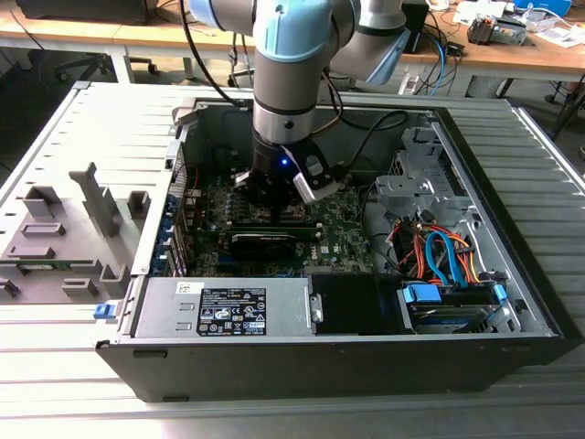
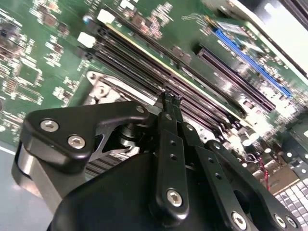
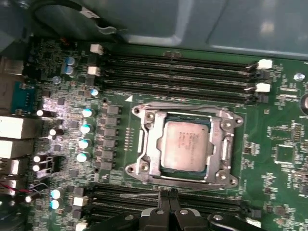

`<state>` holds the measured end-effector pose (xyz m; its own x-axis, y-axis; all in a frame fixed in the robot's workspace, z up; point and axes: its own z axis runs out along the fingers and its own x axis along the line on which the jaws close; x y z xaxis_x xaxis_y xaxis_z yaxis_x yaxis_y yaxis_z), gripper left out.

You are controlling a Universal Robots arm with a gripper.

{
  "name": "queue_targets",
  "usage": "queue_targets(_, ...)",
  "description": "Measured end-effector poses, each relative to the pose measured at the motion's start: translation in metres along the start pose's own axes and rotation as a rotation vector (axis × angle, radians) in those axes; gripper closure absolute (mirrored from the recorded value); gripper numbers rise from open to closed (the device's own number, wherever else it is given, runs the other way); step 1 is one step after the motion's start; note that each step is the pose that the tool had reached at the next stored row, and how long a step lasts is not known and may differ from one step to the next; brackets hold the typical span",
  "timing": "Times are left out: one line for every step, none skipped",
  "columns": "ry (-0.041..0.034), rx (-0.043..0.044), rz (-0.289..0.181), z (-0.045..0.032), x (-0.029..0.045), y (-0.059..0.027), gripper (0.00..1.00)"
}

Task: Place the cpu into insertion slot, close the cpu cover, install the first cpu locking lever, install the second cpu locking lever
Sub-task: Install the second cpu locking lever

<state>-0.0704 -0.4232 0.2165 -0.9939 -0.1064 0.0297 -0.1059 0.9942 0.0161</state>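
While shut and empty-handed, tool just beside cpu cover.

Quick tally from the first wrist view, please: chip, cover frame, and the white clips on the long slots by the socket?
Silvery-grey square cpu: 1
Silvery metal cpu cover frame: 1
White plastic slot clips: 4
Total: 6

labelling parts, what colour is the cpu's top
Silvery grey metal, seen best in the first wrist view: cpu.
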Motion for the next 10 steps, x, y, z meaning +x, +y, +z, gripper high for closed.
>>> queue_targets(0.0, 0.0, 0.0, 0.0005, 0.0035, 0.0004, 0.89)
queue_targets(-0.0001, 0.0, 0.0, 0.001, 0.0059, 0.0008, 0.89)
queue_targets(-0.0001, 0.0001, 0.0, 0.0013, 0.0079, 0.001, 0.89)
queue_targets(-0.0001, -0.0001, 0.0, 0.0017, 0.0105, 0.0013, 0.89)
queue_targets(-0.0001, 0.0, 0.0, 0.002, 0.0122, 0.0015, 0.89)
queue_targets(0.0001, 0.0001, 0.0, 0.0027, 0.016, 0.0019, 0.89)
queue_targets(0.0001, 0.0001, 0.0, 0.0033, 0.0198, 0.0024, 0.89)
queue_targets(-0.0001, -0.0001, 0.0, 0.0038, 0.0217, 0.0028, 0.89)
queue_targets(-0.0001, 0.0, 0.0, 0.0042, 0.0231, 0.0031, 0.89)
queue_targets(0.0, 0.0001, 0.0, 0.0047, 0.0245, 0.0038, 0.89)
